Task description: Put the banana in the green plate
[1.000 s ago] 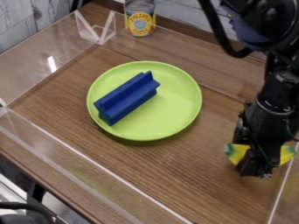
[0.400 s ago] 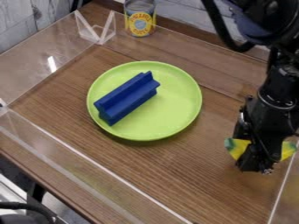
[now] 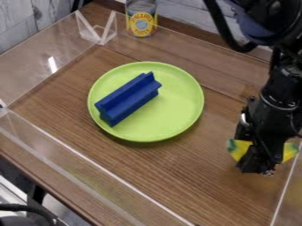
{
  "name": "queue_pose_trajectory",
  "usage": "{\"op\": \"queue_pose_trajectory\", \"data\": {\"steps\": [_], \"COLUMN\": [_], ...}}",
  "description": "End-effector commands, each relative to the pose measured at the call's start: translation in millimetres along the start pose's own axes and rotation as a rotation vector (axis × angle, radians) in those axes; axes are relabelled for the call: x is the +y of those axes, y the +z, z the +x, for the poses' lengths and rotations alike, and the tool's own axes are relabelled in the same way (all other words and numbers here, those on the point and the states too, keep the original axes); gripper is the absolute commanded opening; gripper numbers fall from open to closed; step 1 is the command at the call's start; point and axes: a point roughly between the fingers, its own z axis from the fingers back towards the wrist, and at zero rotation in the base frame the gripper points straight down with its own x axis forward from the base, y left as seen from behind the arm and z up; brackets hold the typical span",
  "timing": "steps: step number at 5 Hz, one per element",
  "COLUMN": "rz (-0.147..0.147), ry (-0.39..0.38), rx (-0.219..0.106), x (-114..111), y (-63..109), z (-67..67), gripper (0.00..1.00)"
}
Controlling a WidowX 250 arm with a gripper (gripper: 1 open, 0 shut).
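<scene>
We find the banana [image 3: 242,150] at the right edge of the tabletop [image 3: 83,185], well apart from the green plate [image 3: 177,115], and mostly hidden: only yellow slivers and a green tip show on either side of the claw [image 3: 262,163]. The claw points straight down with its jaws drawn narrow about the banana's middle — it looks closed on the fruit, though whether the banana is off the wood yet we cannot tell.

We judge the banana a light, stiff piece of smooth plastic, not fragile but likely slippery, and curved, so it may pivot or squirt out of a loose pinch. The thick middle of the curve is where we would hold it, across its narrow width.

The blue ridged block [image 3: 127,95] lies diagonally across the plate — the bare part of the plate nearest the claw seems the easier landing spot.
</scene>
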Motion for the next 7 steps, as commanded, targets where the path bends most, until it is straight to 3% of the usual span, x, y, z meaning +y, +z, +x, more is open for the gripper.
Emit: {"op": "queue_pose_trajectory", "data": {"steps": [1, 7], "rz": [0.057, 0.060], "ry": [0.004, 0.023], "rx": [-0.096, -0.075], "x": [8.3, 17.6], "y": [34.2, 38.5], "z": [7.8, -1.9], "gripper": [0.00, 0.00]}}
